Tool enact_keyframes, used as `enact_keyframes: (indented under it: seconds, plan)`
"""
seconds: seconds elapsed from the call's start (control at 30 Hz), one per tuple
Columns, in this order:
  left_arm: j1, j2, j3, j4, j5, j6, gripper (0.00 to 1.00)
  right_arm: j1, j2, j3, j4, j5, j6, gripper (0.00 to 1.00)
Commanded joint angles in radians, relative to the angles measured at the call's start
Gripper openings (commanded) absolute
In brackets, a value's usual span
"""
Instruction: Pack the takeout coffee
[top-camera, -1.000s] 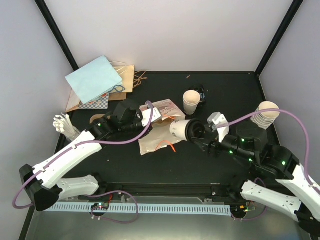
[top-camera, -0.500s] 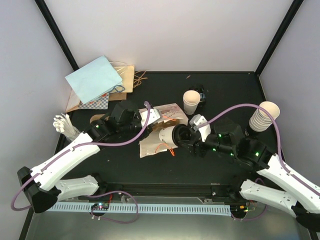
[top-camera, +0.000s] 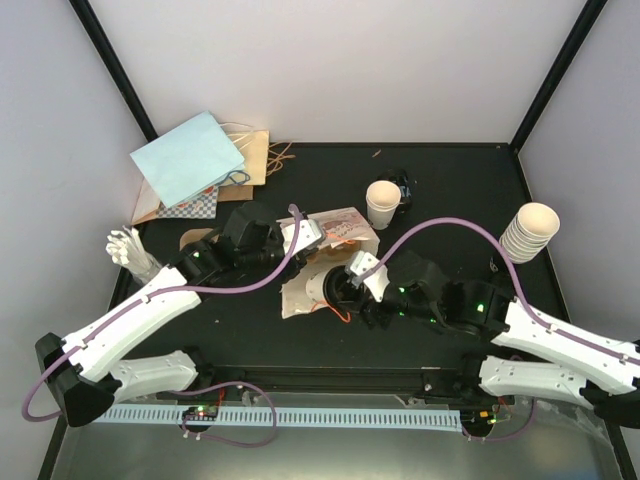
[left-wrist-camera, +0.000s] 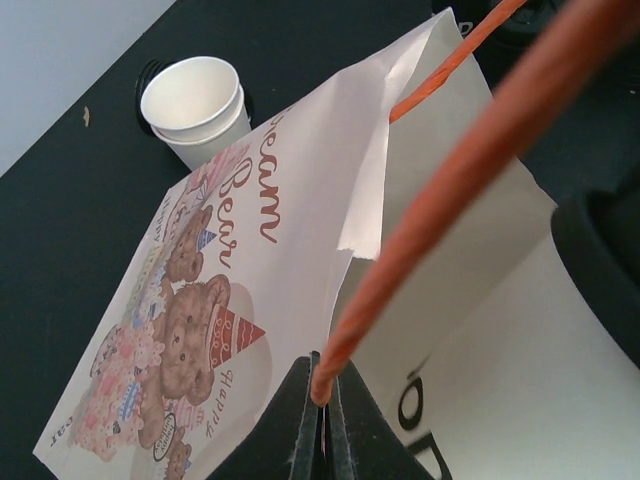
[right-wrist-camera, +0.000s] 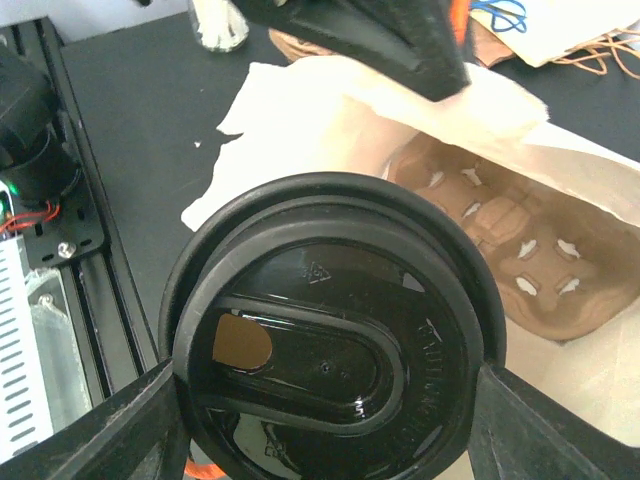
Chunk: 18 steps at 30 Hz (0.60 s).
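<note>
L claw (left-wrist-camera: 320, 415) is pinching tight on orange handle (left-wrist-camera: 440, 190) of printed paper bag (left-wrist-camera: 250, 240) | R claw (right-wrist-camera: 330, 435) is gripping lidded coffee cup (right-wrist-camera: 330, 330) by its sides, lid facing the wrist, cup hanging at the bag's gaping mouth | brown pulp tray (right-wrist-camera: 500, 240) is sitting inside bag | bag is held upright over black worktop (right-wrist-camera: 130, 120)

Lighting: bright, even, diffuse; shadows soft. Glare is seen on the glossy round black plastic lid (right-wrist-camera: 330, 350). The thick orange cord handle (left-wrist-camera: 465, 200) is rendered blurred.
</note>
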Motion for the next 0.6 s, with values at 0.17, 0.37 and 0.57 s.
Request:
enact_keyframes:
  seconds: [0.17, 0.37, 0.57]
  plan:
    - [-0.01, -0.022, -0.001, 0.029, 0.042, -0.016, 0.01, 0.045, 0.009, 0.024, 0.026, 0.179, -0.08, 0.45]
    - [-0.012, -0.025, 0.001, 0.026, 0.081, -0.024, 0.01, 0.045, 0.05, 0.057, 0.036, 0.275, -0.104, 0.44]
    - [-0.013, -0.032, 0.002, 0.03, 0.079, -0.039, 0.01, 0.046, 0.069, 0.052, 0.081, 0.292, -0.142, 0.44]
